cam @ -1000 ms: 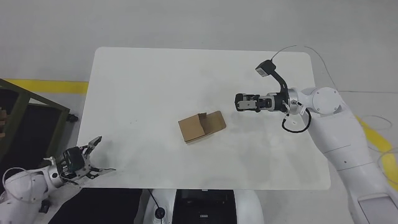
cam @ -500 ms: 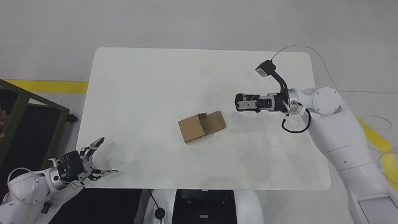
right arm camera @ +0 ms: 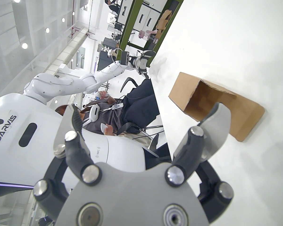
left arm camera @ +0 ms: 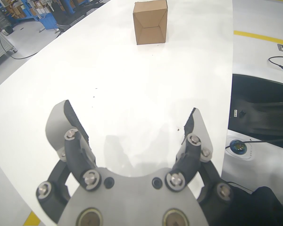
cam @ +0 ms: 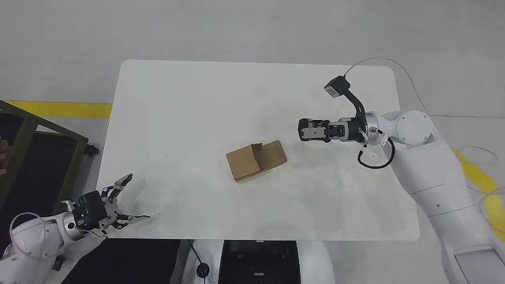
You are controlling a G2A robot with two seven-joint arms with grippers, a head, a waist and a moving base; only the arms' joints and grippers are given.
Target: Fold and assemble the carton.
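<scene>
On white table, top view: carton is laid near centre, long axis roughly across table. Right gripper is held near carton's end, spread open, empty. Left gripper is held well apart at table corner, spread wide, empty.

Left wrist view: carton is seen far ahead, closed end faced.

Right wrist view: carton is seen close ahead, on its side. Right arm is judged nearer.

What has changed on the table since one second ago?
The left gripper, open, barely moved. The carton and the open right gripper stayed where they were. Nothing was taken hold of or let go.
</scene>
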